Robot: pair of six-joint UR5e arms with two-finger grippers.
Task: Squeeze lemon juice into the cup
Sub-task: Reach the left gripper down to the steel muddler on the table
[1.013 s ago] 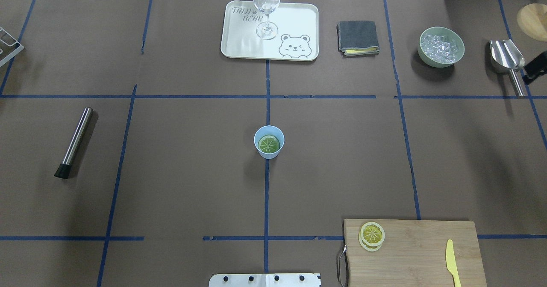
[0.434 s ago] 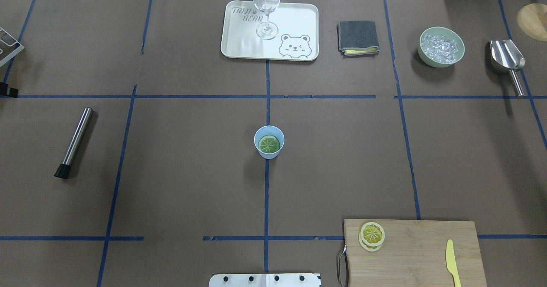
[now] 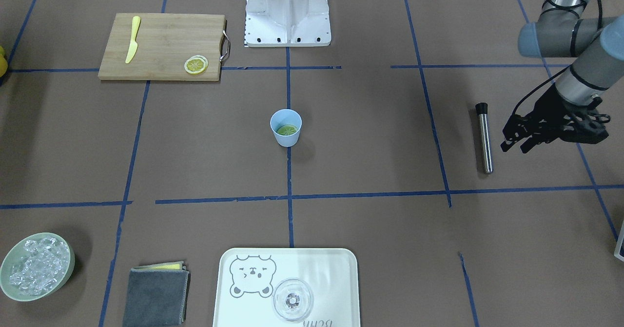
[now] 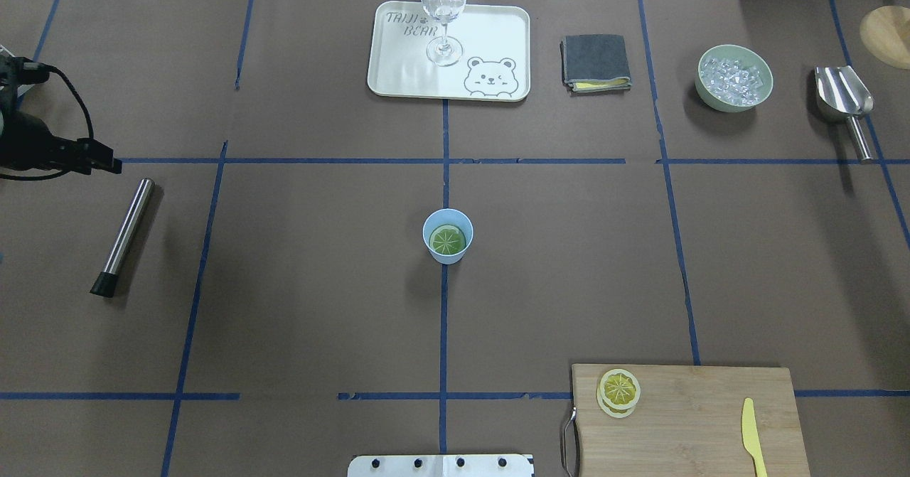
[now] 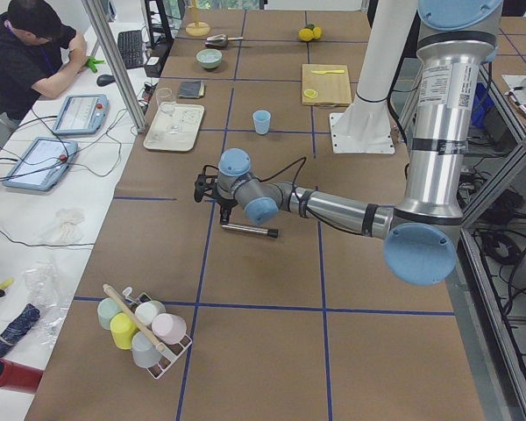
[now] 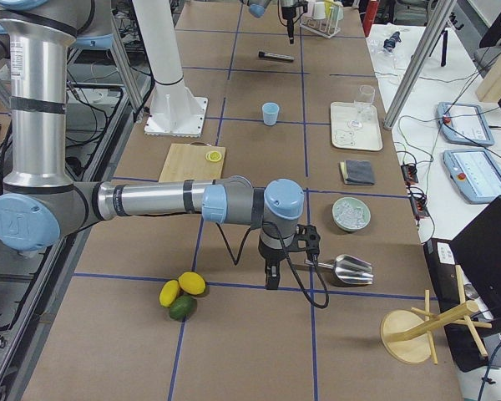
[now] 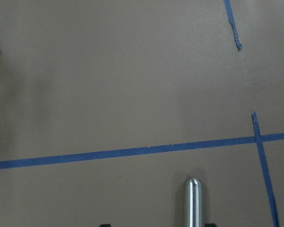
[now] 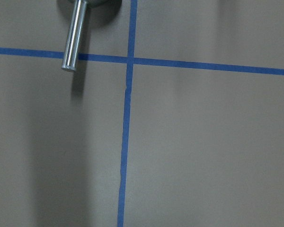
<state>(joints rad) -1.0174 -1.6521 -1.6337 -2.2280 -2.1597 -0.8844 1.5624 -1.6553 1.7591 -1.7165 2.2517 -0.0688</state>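
- Directions are read on the overhead view as a clock face, with the small light-blue tapered paper cup at the centre of the dial.
- The cup is standing upright on a blue tape line, a spot that looks easy for either arm to reach.
- A thin round lemon slice is lying flat inside the cup, so it is sitting where it can be pressed.
- A slim steel rod with a black rubber cap, probably a muddler, is lying on the table at 9 o'clock, well apart from the cup.
- The left gripper is hovering near the rod's bare steel end with its fingers spread and nothing between them. Its wrist camera is framing that steel tip between the fingertips, so it is likely lining up to take the rod for pressing the slice.
- The right gripper is hanging far out at 2 o'clock beside a shiny metal scoop. Only a side view is showing it, but it is spread open.
- At 4 o'clock, a wooden cutting board is holding two stacked spare lemon slices and a long yellow plastic knife, apparently kept in reserve.
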